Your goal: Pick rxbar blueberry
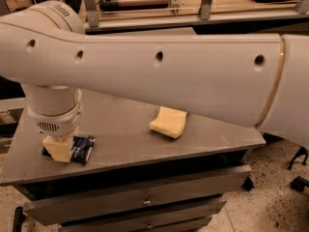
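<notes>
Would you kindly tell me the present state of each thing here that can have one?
Pincer: lowered to the table's left front, astride the bar.
Bar: lying flat on the table, partly hidden by the pincer.
Sponge: resting mid-table, untouched, top edge hidden by the arm.
Drawers: shut.
</notes>
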